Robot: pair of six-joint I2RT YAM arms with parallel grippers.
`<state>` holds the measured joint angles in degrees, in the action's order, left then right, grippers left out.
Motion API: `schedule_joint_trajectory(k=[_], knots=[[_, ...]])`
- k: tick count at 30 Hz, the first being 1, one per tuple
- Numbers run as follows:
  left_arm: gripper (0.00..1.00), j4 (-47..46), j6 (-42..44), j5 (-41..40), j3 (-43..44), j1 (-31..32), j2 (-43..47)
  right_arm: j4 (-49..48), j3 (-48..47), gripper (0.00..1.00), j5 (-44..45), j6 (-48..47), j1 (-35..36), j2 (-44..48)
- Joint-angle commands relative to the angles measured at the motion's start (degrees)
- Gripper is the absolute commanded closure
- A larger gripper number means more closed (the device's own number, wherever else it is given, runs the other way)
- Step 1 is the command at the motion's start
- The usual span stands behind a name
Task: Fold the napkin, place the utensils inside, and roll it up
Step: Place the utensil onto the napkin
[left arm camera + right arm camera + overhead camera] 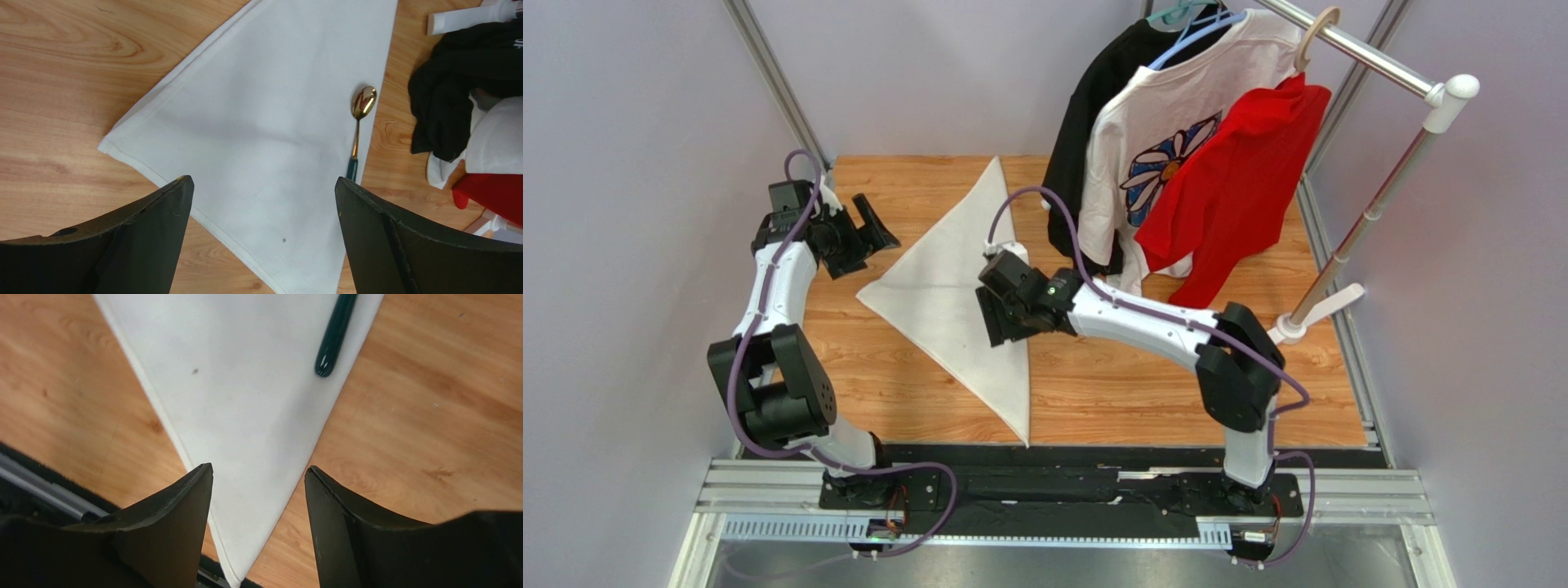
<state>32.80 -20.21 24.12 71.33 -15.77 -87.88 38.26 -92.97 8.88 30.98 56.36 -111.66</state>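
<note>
The napkin [946, 288] lies flat on the wooden table, folded into a white triangle with one point toward the near edge. A spoon [363, 101] with a gold bowl and dark handle rests on the cloth [270, 122] close to its right edge; the handle's end [334, 337] shows in the right wrist view. My left gripper [873, 239] hovers open just left of the napkin, jaws wide [263, 180]. My right gripper [1008, 328] hangs open over the napkin's right edge, nothing between its fingers [258, 468], and it hides the spoon from the top camera.
A clothes rack [1382, 184] at the back right carries a black garment [1100, 98], a white flower-print T-shirt [1161, 147] and a red shirt [1247, 172], hanging close to the napkin's right side. A black rail [1063, 459] borders the table's near edge.
</note>
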Motion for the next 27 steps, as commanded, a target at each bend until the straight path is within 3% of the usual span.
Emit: schedule_joint_trajectory(k=[1, 7, 27], knots=[[0.07, 0.17, 0.87, -1.45, 1.18, 2.57, -1.15, -3.62, 12.87, 0.42, -0.18, 1.44, 4.97, 8.19], [0.07, 0.16, 0.88, 0.13, 4.08, 6.1, -7.83, -7.85, 24.4, 0.47, -2.91, 6.27, 10.08, 12.78], [0.07, -5.9, 0.25, 0.05, 7.07, 6.45, -19.79, -15.85, 31.62, 0.52, -8.09, 12.7, 11.58, 11.82]])
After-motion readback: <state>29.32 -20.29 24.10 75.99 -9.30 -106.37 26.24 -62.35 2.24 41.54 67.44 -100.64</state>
